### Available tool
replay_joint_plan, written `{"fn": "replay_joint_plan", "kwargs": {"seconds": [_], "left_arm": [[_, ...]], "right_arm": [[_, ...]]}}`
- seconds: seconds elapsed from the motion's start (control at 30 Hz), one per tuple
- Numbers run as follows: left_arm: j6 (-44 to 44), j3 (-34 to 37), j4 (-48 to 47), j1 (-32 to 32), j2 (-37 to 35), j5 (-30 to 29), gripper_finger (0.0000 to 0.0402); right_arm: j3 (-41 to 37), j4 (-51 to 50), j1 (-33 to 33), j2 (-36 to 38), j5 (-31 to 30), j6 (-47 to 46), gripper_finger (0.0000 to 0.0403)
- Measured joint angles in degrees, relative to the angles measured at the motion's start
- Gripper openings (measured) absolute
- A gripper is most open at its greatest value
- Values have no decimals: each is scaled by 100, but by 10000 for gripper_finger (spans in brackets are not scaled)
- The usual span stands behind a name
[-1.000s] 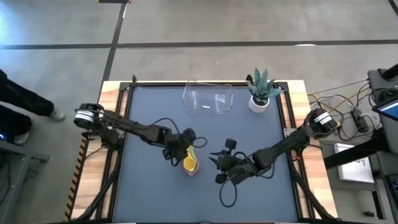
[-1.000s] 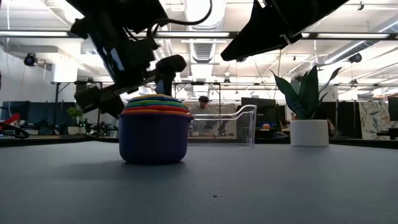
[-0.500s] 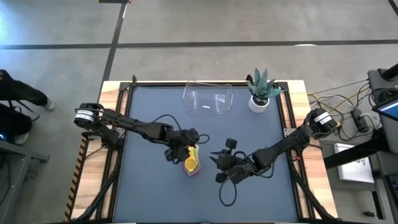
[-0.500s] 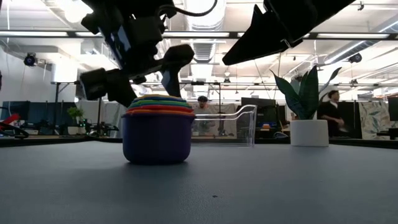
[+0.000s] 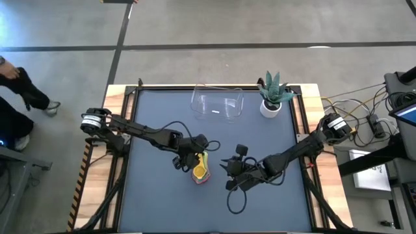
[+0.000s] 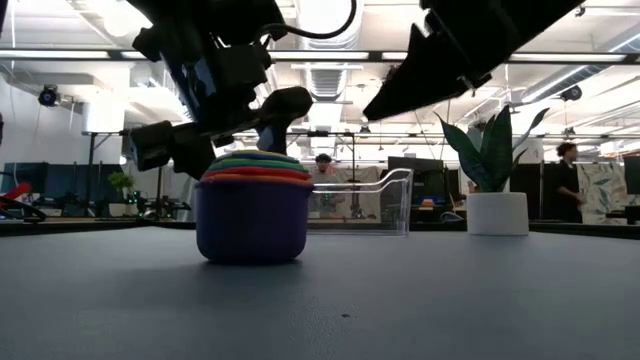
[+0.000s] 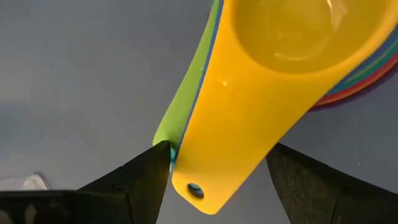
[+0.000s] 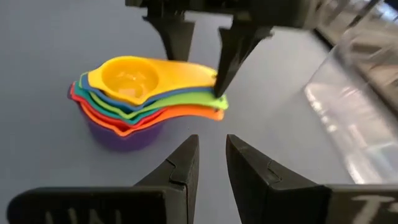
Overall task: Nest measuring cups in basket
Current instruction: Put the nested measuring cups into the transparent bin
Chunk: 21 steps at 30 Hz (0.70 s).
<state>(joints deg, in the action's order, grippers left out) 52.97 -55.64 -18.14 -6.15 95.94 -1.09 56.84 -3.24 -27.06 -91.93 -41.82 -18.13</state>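
The measuring cups (image 5: 200, 169) stand nested in one stack on the table, the purple one at the bottom (image 6: 250, 220) and the yellow one on top (image 7: 280, 37). Their handles fan toward my left gripper (image 5: 197, 158), whose fingers stand on either side of the handles. My right gripper (image 5: 229, 173) hovers just right of the stack with a narrow gap between its fingers, holding nothing. The clear basket (image 5: 218, 104) stands empty at the table's far edge. My left gripper has the stacked handles near their free ends between its two fingers. One finger (image 7: 149, 171) is against the green handle's edge (image 7: 177, 134), the other (image 7: 292, 171) beside the yellow handle (image 7: 249, 155). The fingers slant down from the table's left, across the handles. The stack rests upright on the table.
A small white pot with a green spiky plant (image 5: 272, 97) stands right of the basket at the far edge. Cables trail from both arms over the table. The room beyond, with people in it, shows in the low view.
My left gripper has barely moved and stays at the stack, around the handles. The stack stays upright on the table.
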Motion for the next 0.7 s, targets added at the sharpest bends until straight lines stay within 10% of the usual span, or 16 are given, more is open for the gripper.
{"fn": "replay_joint_plan", "kwargs": {"seconds": [0.7], "left_arm": [[-96,0,99,0,-131,-279,247]], "right_arm": [[-2,1157,1160,-766,1638,99,9]]}}
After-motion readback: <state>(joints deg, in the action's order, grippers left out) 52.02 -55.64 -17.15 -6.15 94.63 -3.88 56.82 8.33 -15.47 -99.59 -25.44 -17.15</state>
